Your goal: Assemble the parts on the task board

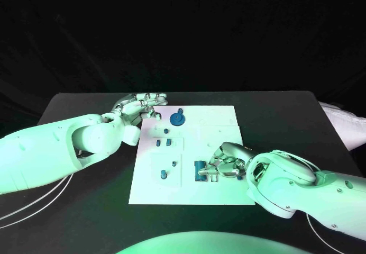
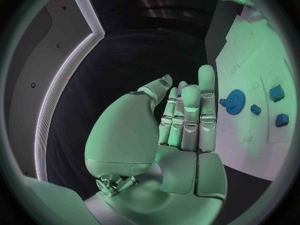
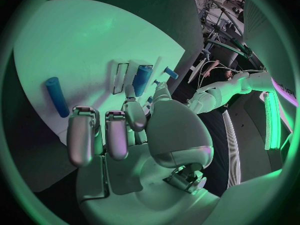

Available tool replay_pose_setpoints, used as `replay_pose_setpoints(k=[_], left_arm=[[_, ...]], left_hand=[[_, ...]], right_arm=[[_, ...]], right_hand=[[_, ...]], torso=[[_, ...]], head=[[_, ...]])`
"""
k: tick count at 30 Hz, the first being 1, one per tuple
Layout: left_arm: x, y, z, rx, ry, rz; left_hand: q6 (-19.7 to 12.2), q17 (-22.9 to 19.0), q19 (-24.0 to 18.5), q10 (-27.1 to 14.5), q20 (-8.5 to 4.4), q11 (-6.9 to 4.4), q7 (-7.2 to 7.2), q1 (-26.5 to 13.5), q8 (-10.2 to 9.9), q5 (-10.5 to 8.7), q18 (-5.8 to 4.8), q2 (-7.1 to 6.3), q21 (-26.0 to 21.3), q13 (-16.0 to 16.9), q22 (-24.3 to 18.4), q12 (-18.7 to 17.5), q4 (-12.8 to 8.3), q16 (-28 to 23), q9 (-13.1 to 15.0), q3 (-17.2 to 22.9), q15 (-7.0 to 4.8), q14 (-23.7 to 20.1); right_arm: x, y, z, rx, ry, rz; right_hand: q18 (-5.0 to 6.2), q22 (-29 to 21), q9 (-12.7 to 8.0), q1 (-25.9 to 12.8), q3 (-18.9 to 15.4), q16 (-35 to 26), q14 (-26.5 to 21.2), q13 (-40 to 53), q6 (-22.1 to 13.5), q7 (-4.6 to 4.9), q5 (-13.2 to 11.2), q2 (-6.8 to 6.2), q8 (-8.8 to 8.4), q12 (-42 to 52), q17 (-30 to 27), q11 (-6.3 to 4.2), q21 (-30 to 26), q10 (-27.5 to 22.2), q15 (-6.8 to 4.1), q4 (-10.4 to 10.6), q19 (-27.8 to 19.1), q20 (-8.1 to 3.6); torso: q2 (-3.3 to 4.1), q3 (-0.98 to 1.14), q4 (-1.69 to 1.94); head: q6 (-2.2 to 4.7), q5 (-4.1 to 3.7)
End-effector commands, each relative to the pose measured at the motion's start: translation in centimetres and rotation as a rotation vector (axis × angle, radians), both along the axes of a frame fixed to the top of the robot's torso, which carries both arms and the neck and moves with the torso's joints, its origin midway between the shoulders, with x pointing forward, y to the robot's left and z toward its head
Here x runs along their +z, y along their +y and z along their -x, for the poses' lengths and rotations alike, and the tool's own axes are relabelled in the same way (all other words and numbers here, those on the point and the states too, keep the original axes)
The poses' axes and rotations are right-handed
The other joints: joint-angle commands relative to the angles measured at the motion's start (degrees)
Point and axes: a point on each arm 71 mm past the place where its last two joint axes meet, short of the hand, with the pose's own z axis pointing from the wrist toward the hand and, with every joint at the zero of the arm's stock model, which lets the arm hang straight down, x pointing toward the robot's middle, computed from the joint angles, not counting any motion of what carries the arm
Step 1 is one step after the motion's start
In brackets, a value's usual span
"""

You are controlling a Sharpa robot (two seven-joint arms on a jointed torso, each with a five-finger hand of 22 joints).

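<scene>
A: Where the white task board [image 1: 191, 174] lies in the middle of the black worktop [image 1: 290, 116], what sits on it?

B: A blue gear [image 1: 177, 119] near its far edge, two small blue blocks [image 1: 162, 142] side by side nearer the middle, and further small blue pieces [image 1: 164, 173] closer to the robot. In the right wrist view a blue cylinder [image 3: 57, 96] lies flat on the board.

A: And the left hand [image 1: 139, 107]?

B: It hovers at the board's far left corner, just beside the gear. Its fingers [image 2: 187, 112] are straight and close together, with nothing between them and the thumb.

A: The right hand [image 1: 225, 164]?

B: It is high over the board's near right part, fingers curled down. In the right wrist view a second blue cylinder [image 3: 141, 80] lies in its slot by its fingertips, but the hand does not hold it.
</scene>
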Motion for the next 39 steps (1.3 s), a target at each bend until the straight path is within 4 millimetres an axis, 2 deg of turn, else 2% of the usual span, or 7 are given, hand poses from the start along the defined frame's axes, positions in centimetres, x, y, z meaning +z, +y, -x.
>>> replay_pose_setpoints(k=[1,4,12,14,22,28,39], left_arm=[[0.1,-0.2,0.1,-0.019,-0.006,0.011],[0.1,-0.2,0.1,-0.019,-0.006,0.011],[0.1,-0.2,0.1,-0.018,-0.005,0.010],[0.1,-0.2,0.1,-0.018,-0.005,0.010],[0.1,-0.1,0.1,-0.016,-0.004,0.009],[0.0,-0.2,0.0,-0.018,-0.004,0.008],[0.0,-0.3,0.0,-0.023,-0.009,0.005]], left_hand=[[-0.43,-0.06,-0.15,-0.43,0.34,0.01,-0.12,-0.03,0.05,-0.01,1.09,0.40,-0.37,0.07,-0.08,0.22,-0.07,-0.02,0.00,-0.42,0.16,-0.42],[-0.43,-0.06,-0.15,-0.43,0.34,0.01,-0.12,-0.03,0.05,-0.01,1.09,0.40,-0.37,0.07,-0.08,0.22,-0.07,-0.02,0.00,-0.42,0.16,-0.42],[-0.45,-0.04,-0.15,-0.48,0.35,0.01,-0.13,-0.04,0.07,0.00,1.09,0.44,-0.40,0.07,-0.10,0.27,-0.05,0.02,0.00,-0.48,0.17,-0.43],[-0.45,-0.04,-0.15,-0.48,0.35,0.01,-0.13,-0.04,0.07,0.00,1.09,0.44,-0.40,0.07,-0.10,0.27,-0.05,0.02,0.00,-0.48,0.17,-0.43],[-0.45,-0.04,-0.15,-0.48,0.35,0.01,-0.13,-0.04,0.07,0.00,1.09,0.44,-0.40,0.07,-0.10,0.27,-0.05,0.02,0.00,-0.48,0.17,-0.43],[-0.45,-0.04,-0.15,-0.48,0.35,0.01,-0.13,-0.04,0.07,0.00,1.09,0.44,-0.40,0.07,-0.10,0.27,-0.05,0.02,0.00,-0.48,0.17,-0.43],[-0.45,-0.04,-0.15,-0.48,0.35,0.01,-0.13,-0.04,0.07,0.00,1.09,0.44,-0.40,0.07,-0.10,0.27,-0.05,0.02,0.00,-0.48,0.17,-0.43]], right_arm=[[0.1,0.2,0.0,0.036,-0.042,0.041],[0.0,0.3,-0.1,0.048,-0.067,0.064],[-0.1,0.3,-0.4,0.043,-0.101,0.077],[0.0,0.1,-0.4,0.028,-0.110,0.062],[1.4,-2.8,0.1,-0.046,-0.090,-0.009],[2.7,-6.4,0.0,-0.084,-0.063,0.066],[1.9,-8.5,-0.1,-0.054,-0.102,0.231]], right_hand=[[-1.18,0.46,0.22,4.17,1.14,0.36,4.33,0.35,0.01,-0.23,-0.36,0.27,0.42,0.30,5.30,-0.30,0.33,0.52,-0.21,-2.64,0.20,-0.25],[-1.23,0.76,0.51,8.36,3.18,0.49,4.37,0.54,0.39,-0.50,-2.94,1.46,0.68,0.41,5.59,-0.56,0.47,0.79,-0.41,-5.49,0.29,-0.40],[-1.25,0.85,0.71,10.03,4.34,0.51,4.38,0.11,0.70,-0.63,-3.29,2.13,0.83,-0.30,5.69,-0.69,0.50,0.72,-0.51,-7.14,0.29,-0.54],[-1.24,0.78,0.75,9.55,4.39,0.49,4.37,0.10,0.73,-0.61,-2.85,2.37,0.83,-0.32,5.65,-0.68,0.46,0.79,-0.50,-6.99,0.27,-0.55],[-1.27,0.89,0.44,5.12,3.66,0.70,4.46,1.35,-0.80,-0.04,4.54,2.08,-0.40,0.92,6.12,-0.23,0.51,1.42,-0.19,-4.67,0.31,-0.38],[-1.34,1.24,0.05,4.65,3.77,0.88,4.52,0.82,-1.82,0.45,5.07,1.93,-1.48,-0.04,6.51,0.19,0.67,0.96,0.15,-4.36,0.40,-0.09],[-1.33,1.23,-0.06,2.73,3.61,0.58,4.37,-0.26,-1.57,0.69,4.50,2.15,-1.98,-1.84,6.02,0.49,0.62,0.16,0.48,-2.97,0.26,0.27]], torso=[[-0.02,-0.02,0.03],[-0.02,-0.02,0.07],[-0.03,-0.04,-0.02],[-0.05,-0.05,-0.02],[-0.19,0.02,-0.38],[-0.42,-0.03,-0.61],[-0.36,0.08,-0.65]], head=[[-0.13,0.02],[-0.19,0.03],[-0.25,0.12],[-0.20,0.05],[0.00,-0.41],[0.11,-1.07],[0.31,-1.80]])
